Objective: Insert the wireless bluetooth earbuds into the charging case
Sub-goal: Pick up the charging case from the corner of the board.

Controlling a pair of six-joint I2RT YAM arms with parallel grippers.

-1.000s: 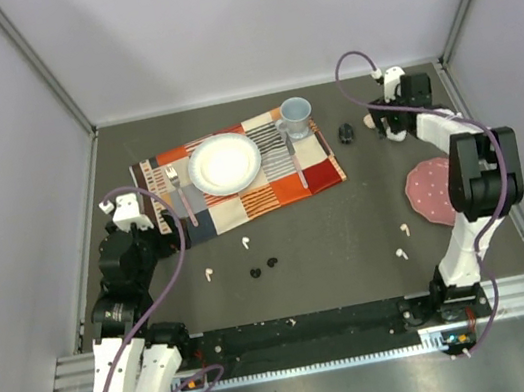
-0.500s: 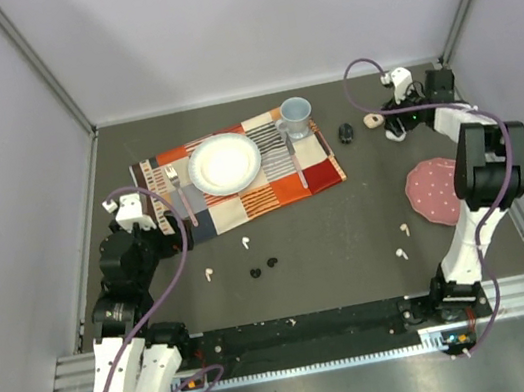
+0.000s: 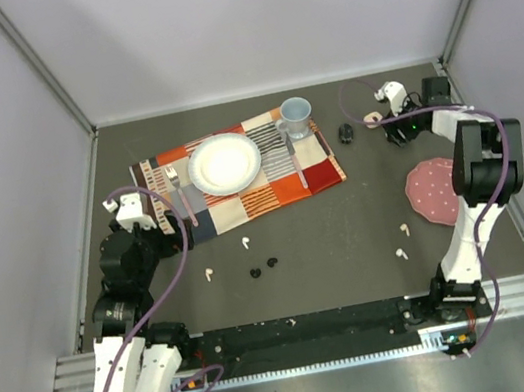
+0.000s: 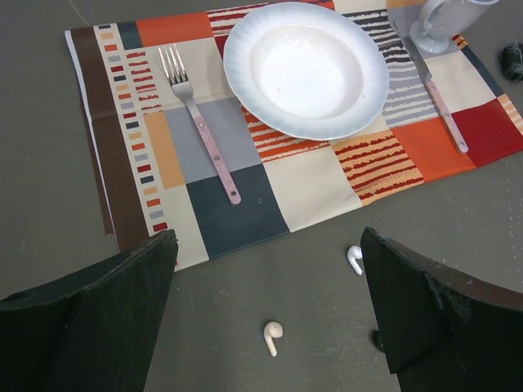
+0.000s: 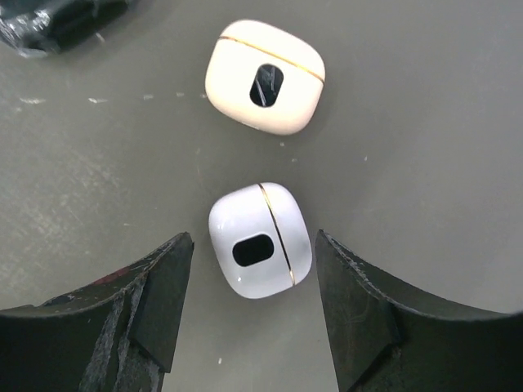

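A white charging case (image 5: 260, 241) lies shut on the table between the fingers of my right gripper (image 5: 252, 245), which is open with a gap on each side. A cream case (image 5: 265, 76) lies just beyond it and a black case (image 5: 57, 20) at the upper left. From above, the right gripper (image 3: 397, 128) is at the back right beside the cream case (image 3: 371, 119) and black case (image 3: 345, 132). White earbuds (image 3: 246, 242) (image 3: 208, 275) (image 3: 405, 229) (image 3: 400, 254) and black earbuds (image 3: 255, 272) (image 3: 272, 261) lie on the table. My left gripper (image 4: 270, 282) hangs open above the placemat's front left corner.
A patterned placemat (image 3: 317, 161) holds a white plate (image 3: 225, 163), a fork (image 3: 179, 192), a knife (image 3: 293, 158) and a pale blue cup (image 3: 296, 117). A pink dotted disc (image 3: 431, 192) lies by the right arm. Walls close in the back and sides.
The right arm's wrist has turned and its forearm has swung toward the back right wall, while the gripper stays over the cases. The left arm has not moved.
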